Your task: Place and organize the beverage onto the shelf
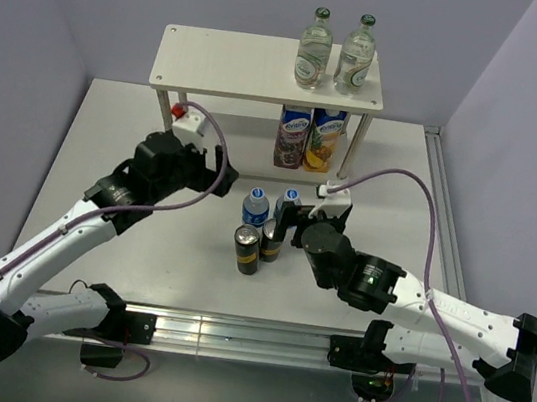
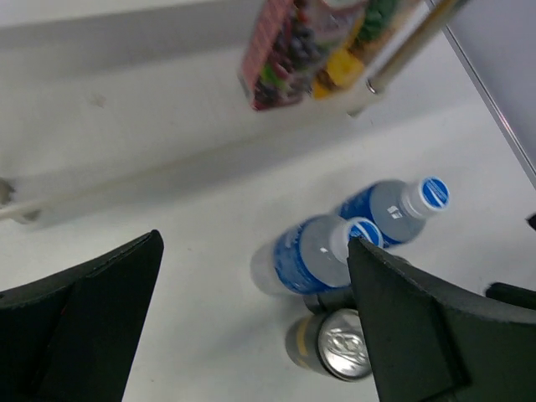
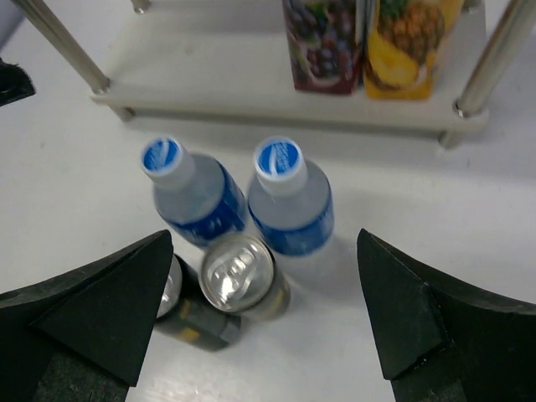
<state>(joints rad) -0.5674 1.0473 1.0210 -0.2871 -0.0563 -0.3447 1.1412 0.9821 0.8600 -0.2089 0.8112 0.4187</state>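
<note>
1. Left fingers [image 2: 84, 327] are spread wide and empty, hovering over the table [image 1: 108, 126] left of the drinks.
2. Right fingers [image 3: 419, 318] are spread wide and empty, just right of the cluster and aimed at it.
3. Two water bottles [image 3: 289, 201] and two cans [image 3: 243, 280] stand bunched on the table in front of the shelf [image 1: 259, 63]. The cans are probably touching.
4. Two glass bottles [image 1: 313, 51] stand upright on the top board at its right end, with juice cartons [image 1: 308, 138] on the lower board.

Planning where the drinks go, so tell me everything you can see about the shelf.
The shelf is a low two-tier rack: pale wood-look boards on thin metallic legs, standing upright at the far edge of the table. Two green-capped glass bottles stand at the right end of its top board; two juice cartons stand below them on the lower board.
</note>
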